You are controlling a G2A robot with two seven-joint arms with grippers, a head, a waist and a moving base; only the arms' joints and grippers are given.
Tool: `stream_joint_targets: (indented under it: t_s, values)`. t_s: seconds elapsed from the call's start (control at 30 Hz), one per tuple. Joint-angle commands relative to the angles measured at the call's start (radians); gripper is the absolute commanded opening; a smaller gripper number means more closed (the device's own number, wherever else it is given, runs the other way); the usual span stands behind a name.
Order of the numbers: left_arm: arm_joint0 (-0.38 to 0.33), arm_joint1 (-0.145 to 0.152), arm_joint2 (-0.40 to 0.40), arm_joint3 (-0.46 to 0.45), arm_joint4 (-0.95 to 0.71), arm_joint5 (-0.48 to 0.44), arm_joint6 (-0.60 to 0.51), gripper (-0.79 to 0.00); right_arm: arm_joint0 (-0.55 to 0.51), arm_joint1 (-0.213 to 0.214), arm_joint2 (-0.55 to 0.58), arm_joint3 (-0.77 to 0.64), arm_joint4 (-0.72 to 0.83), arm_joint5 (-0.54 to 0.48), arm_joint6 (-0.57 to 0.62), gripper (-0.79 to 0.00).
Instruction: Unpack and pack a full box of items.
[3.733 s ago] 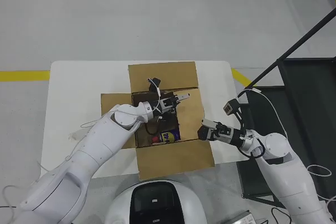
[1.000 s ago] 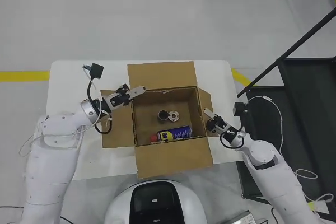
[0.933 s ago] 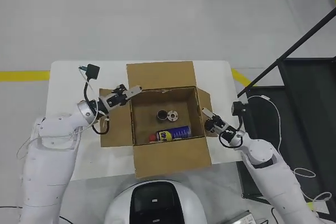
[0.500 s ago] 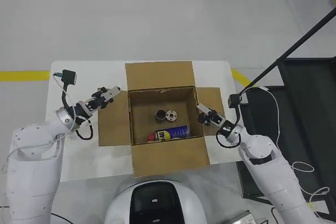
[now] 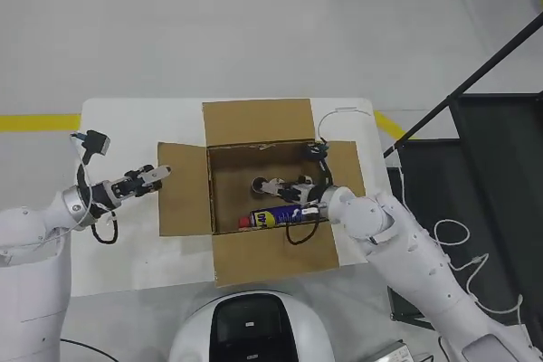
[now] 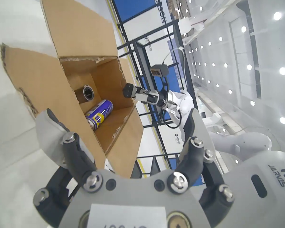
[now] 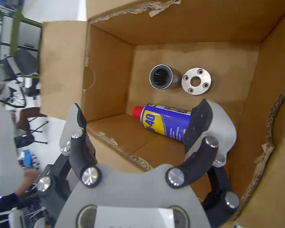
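Observation:
An open cardboard box (image 5: 185, 190) stands mid-table with all flaps folded out. Inside lie a blue and yellow spray can (image 5: 273, 217) (image 7: 166, 122) (image 6: 99, 115), a dark metal cylinder (image 5: 259, 187) (image 7: 160, 76) (image 6: 87, 92) and a round metal flange (image 7: 196, 81). My right gripper (image 5: 285, 190) (image 7: 137, 110) hangs open inside the box mouth, just above the can and beside the flange, holding nothing. My left gripper (image 5: 154, 172) (image 6: 118, 119) is open and empty over the table, just outside the box's left flap.
A black metal rack (image 5: 489, 154) stands close to the table's right edge. Bare white table (image 5: 127, 244) lies left of the box. The box walls (image 7: 109, 60) close in around the right gripper.
The left gripper has come out of the box and drawn back leftward past the left flap. The right gripper has swung from the right flap into the box, above the can.

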Motion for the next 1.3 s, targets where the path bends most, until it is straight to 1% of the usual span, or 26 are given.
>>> stream_joint_targets:
  t_s: [0.0, 0.1, 0.27, 0.4, 0.53, 0.77, 0.83, 0.9, 1.0, 1.07, 1.27]
  values:
    - [-0.015, 0.006, 0.001, 0.026, -0.036, -0.022, -0.063, 0.0, 0.043, -0.012, -0.058, 0.02, -0.053, 0.03, -0.004, 0.0]
    - [-0.033, 0.016, -0.006, 0.053, -0.049, -0.057, -0.114, 0.0, 0.093, -0.027, -0.12, 0.051, -0.124, 0.051, -0.003, 0.0]
    - [-0.052, 0.031, -0.02, 0.078, -0.077, -0.095, -0.168, 0.0, 0.098, -0.029, -0.125, 0.055, -0.131, 0.052, -0.002, 0.0]
    - [-0.065, 0.041, -0.036, 0.109, -0.112, -0.105, -0.167, 0.0, 0.098, -0.029, -0.125, 0.055, -0.131, 0.052, -0.002, 0.0]
    - [-0.073, 0.047, -0.036, 0.139, -0.133, -0.115, -0.148, 0.0, 0.098, -0.029, -0.125, 0.055, -0.131, 0.052, -0.002, 0.0]
    - [-0.073, 0.047, -0.036, 0.139, -0.133, -0.115, -0.148, 0.0, 0.098, -0.029, -0.125, 0.055, -0.131, 0.052, -0.002, 0.0]
    - [-0.073, 0.047, -0.036, 0.139, -0.133, -0.115, -0.148, 0.0, 0.1, -0.03, -0.134, 0.062, -0.166, 0.058, -0.009, 0.0]
    - [-0.073, 0.047, -0.036, 0.139, -0.133, -0.115, -0.148, 0.0, 0.127, -0.038, -0.164, 0.077, -0.206, 0.062, 0.013, 0.0]
    - [-0.073, 0.047, -0.036, 0.139, -0.133, -0.115, -0.148, 0.0, 0.185, -0.057, -0.227, 0.122, -0.286, 0.095, 0.04, 0.0]
    - [-0.073, 0.047, -0.036, 0.139, -0.133, -0.115, -0.148, 0.0, 0.217, -0.074, -0.267, 0.154, -0.302, 0.111, 0.048, 0.0]
    - [-0.073, 0.047, -0.036, 0.139, -0.133, -0.115, -0.148, 0.0, 0.305, -0.127, -0.362, 0.28, -0.319, 0.116, 0.054, 0.0]
